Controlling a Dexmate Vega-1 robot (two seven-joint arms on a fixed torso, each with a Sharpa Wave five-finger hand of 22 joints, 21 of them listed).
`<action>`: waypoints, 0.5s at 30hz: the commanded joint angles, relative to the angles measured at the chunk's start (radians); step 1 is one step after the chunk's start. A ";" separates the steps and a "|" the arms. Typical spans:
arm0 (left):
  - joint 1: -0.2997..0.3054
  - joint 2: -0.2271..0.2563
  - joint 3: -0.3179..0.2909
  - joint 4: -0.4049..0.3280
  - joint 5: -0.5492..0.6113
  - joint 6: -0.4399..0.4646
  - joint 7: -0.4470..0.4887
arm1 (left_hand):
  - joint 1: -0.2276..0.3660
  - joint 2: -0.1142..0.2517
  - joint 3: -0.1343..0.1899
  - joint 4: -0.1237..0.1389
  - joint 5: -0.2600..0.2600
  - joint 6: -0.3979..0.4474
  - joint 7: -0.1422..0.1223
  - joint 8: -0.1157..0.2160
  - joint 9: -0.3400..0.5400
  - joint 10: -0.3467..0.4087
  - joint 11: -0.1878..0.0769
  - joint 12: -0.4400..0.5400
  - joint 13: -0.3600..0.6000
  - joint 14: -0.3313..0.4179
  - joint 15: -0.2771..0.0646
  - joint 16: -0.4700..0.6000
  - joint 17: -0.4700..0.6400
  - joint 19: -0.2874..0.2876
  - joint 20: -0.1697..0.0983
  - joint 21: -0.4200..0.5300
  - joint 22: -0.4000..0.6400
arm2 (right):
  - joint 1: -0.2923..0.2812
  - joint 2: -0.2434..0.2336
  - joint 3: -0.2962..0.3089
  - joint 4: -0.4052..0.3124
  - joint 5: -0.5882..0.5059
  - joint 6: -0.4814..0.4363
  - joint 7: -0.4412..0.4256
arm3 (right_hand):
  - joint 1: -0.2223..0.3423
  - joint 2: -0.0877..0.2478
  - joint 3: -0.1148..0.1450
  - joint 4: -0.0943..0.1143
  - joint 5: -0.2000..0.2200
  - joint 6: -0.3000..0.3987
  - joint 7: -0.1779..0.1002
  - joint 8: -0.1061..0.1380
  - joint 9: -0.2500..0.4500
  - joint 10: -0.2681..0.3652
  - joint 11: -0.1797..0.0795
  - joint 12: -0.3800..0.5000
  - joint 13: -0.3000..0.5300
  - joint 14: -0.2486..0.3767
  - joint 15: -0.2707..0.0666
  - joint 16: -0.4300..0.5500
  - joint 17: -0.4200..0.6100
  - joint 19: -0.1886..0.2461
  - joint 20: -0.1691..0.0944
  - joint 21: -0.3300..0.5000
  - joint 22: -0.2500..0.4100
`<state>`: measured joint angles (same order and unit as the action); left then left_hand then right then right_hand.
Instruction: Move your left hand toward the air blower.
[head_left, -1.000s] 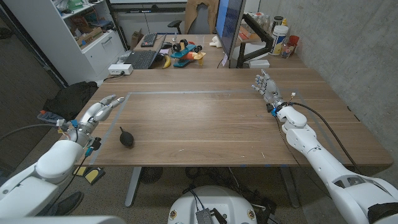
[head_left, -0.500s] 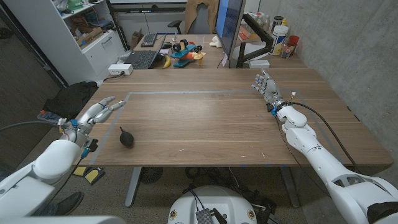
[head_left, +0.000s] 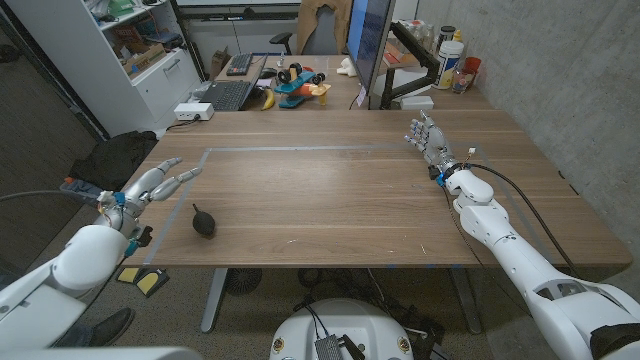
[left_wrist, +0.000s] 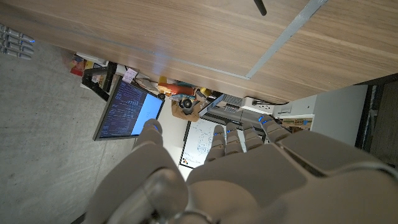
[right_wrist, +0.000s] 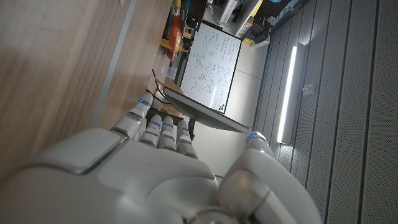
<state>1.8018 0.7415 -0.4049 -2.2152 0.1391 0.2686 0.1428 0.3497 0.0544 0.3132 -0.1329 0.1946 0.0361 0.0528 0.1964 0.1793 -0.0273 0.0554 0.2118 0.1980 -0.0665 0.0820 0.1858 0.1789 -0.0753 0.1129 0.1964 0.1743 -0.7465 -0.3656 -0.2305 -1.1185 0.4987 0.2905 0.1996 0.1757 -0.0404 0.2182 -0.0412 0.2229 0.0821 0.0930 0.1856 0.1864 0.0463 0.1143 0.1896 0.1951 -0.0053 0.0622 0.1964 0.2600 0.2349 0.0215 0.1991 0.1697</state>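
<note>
Near the table's left edge, black air blower (head_left: 204, 222) lying just beside empty, spread-fingered left hand (head_left: 152, 183), not touching

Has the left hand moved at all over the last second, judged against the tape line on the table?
Yes, slightly: the left hand has mostly just twisted a little, its fingertips still by the tape line.

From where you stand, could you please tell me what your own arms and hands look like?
Both arms are smooth, rounded white shells. The left hand and right hand are silver-grey metal with jointed fingers; small blue lights glow on the fingers in the wrist views. Each wrist has a blue and black fitting, and a thin black cable loops along the right forearm.
</note>
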 joint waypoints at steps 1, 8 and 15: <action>-0.006 0.049 0.033 -0.010 0.139 0.096 -0.018 | 0.009 0.000 0.003 -0.004 0.000 0.008 0.001 0.005 0.003 0.003 -0.003 0.009 0.001 0.000 -0.006 0.005 0.003 0.003 -0.003 0.004 0.005 | -0.010 -0.006 0.001 -0.015 -0.002 -0.008 -0.010 | 0.002 0.008 -0.007 0.000 0.007 0.006 0.003 0.008 0.001 0.004 0.002 0.006 0.002 0.005 0.005 0.007 0.000 0.009 -0.003 -0.004 0.002; -0.028 0.107 0.077 -0.010 0.207 0.163 -0.044 | 0.011 0.001 0.004 -0.004 0.000 0.010 0.000 0.005 0.003 0.005 -0.006 0.010 0.001 0.000 -0.007 0.004 0.003 0.001 -0.002 0.003 0.005 | -0.019 -0.009 0.006 -0.025 -0.002 -0.011 -0.019 | 0.002 0.009 -0.008 -0.001 0.007 0.006 0.002 0.008 0.001 0.005 0.004 0.006 0.001 0.006 0.005 0.007 -0.002 0.009 -0.002 -0.004 0.002; -0.049 0.145 0.112 -0.008 0.246 0.207 -0.053 | 0.013 0.001 0.004 -0.005 0.000 0.011 -0.001 0.004 0.003 0.004 -0.008 0.009 0.001 -0.001 -0.007 0.004 0.003 -0.003 0.003 0.002 0.005 | -0.021 -0.008 0.008 -0.025 -0.001 -0.008 -0.023 | 0.002 0.009 -0.008 -0.001 0.007 0.006 0.001 0.008 0.001 0.004 0.005 0.006 0.001 0.006 0.005 0.007 -0.003 0.009 -0.002 -0.004 0.002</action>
<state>1.7787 0.8279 -0.3429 -2.2241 0.3073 0.4000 0.1087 0.3495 0.0542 0.3131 -0.1327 0.1946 0.0430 0.0460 0.1964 0.1791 -0.0237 0.0519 0.2118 0.1979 -0.0632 0.0787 0.1858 0.1789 -0.0754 0.1129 0.1964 0.1743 -0.7601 -0.3717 -0.2269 -1.1366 0.4977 0.2840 0.1860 0.1757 -0.0404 0.2098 -0.0413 0.2229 0.0821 0.0930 0.1856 0.1864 0.0463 0.1143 0.1896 0.1952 -0.0053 0.0622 0.2002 0.2553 0.2348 0.0215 0.1991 0.1696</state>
